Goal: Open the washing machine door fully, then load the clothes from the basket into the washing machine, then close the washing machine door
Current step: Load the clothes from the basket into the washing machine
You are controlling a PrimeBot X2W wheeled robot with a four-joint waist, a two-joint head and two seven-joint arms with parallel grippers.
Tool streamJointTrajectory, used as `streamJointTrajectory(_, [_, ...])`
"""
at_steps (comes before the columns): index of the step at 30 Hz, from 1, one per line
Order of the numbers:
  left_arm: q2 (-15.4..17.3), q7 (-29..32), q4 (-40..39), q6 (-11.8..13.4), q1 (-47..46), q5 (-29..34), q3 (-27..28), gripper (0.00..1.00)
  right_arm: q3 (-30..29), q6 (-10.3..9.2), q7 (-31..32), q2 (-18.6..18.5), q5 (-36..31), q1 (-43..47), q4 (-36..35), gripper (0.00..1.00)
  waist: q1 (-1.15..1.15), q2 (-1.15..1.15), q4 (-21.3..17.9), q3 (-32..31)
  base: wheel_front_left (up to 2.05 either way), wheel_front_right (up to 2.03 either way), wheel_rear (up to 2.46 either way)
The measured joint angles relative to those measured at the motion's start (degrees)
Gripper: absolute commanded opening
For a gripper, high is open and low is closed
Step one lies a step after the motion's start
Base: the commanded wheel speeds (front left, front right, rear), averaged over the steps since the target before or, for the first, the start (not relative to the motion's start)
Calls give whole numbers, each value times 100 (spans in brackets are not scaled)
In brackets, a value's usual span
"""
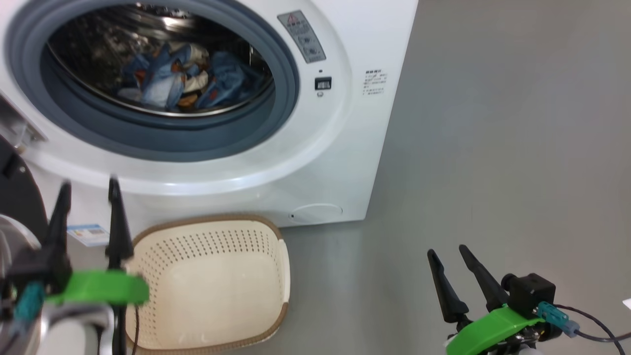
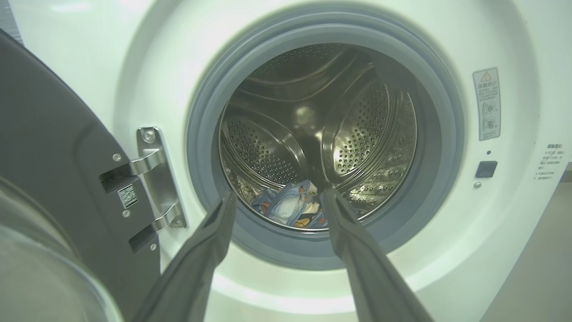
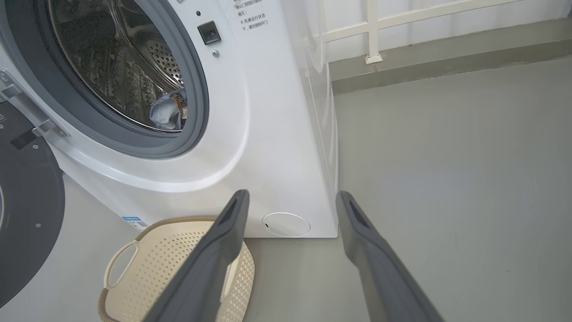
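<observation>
The white washing machine [image 1: 340, 148] stands with its round door [image 2: 49, 147] swung wide open to the left, held by a metal hinge [image 2: 154, 179]. Light-blue clothes [image 1: 182, 79] with cream and orange patches lie inside the steel drum [image 2: 321, 125]. On the floor before the machine sits the cream basket [image 1: 217, 281], with nothing in it. My left gripper [image 1: 88, 185] is open, low left, in front of the machine and above the basket's left rim. My right gripper [image 1: 448, 249] is open over the bare floor to the right.
Grey floor [image 1: 503, 148] spreads to the right of the machine. A white railing and a low kerb [image 3: 429, 62] run along the back. A round filter cap [image 3: 286, 224] sits at the machine's lower front corner. The open door [image 3: 27, 201] takes up the space left of the basket.
</observation>
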Motion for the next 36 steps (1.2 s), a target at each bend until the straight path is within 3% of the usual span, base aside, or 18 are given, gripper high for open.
streamJointTrajectory(5, [30,0,-312,104,812,115,176,100,-59,0,0,3,0,160,-11,100,0,0,4,-242,0,0,0])
streamJointTrajectory(12, [5,0,-568,52,1609,135,210,100,-142,0,0,3,-9,370,-35,100,0,0,23,-490,0,0,0])
streamJointTrajectory(36, [-300,1,-575,-32,2535,385,113,100,-122,0,0,-54,-211,545,-279,100,0,0,-12,-831,0,0,0])
